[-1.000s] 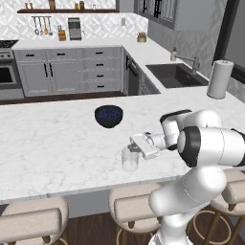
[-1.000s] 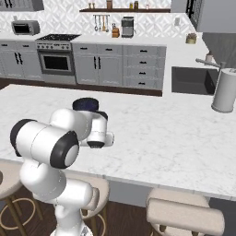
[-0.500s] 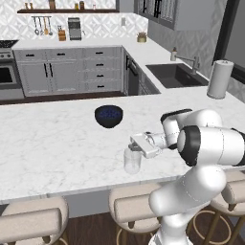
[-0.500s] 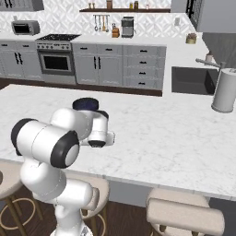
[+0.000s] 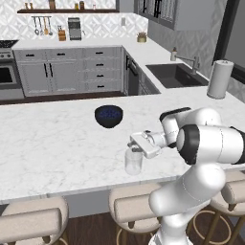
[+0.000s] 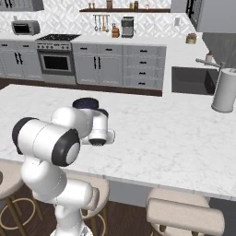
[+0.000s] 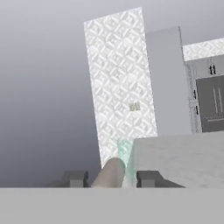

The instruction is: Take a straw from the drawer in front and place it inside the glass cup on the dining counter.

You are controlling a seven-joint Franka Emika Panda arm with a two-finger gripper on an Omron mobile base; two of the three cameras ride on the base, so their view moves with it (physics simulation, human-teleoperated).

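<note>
The glass cup (image 5: 133, 161) stands upright on the dining counter (image 5: 57, 143) near its front edge. My gripper (image 5: 136, 143) lies level just above the cup's rim, pointing left. In the hand view its two dark fingertips (image 7: 74, 178) stand apart, so the gripper (image 7: 111, 178) is open. A pale, green-tinged straw (image 7: 114, 171) shows between them, close to the camera. In the right base view my own arm hides the cup. I cannot tell which of the far grey cabinet drawers is the drawer.
A dark blue bowl (image 5: 108, 116) sits on the counter behind the cup and also appears as the bowl (image 6: 85, 102). A paper-towel roll (image 5: 219, 79) and sink (image 5: 174, 75) lie at the right. Beige stools (image 5: 136, 208) line the near edge.
</note>
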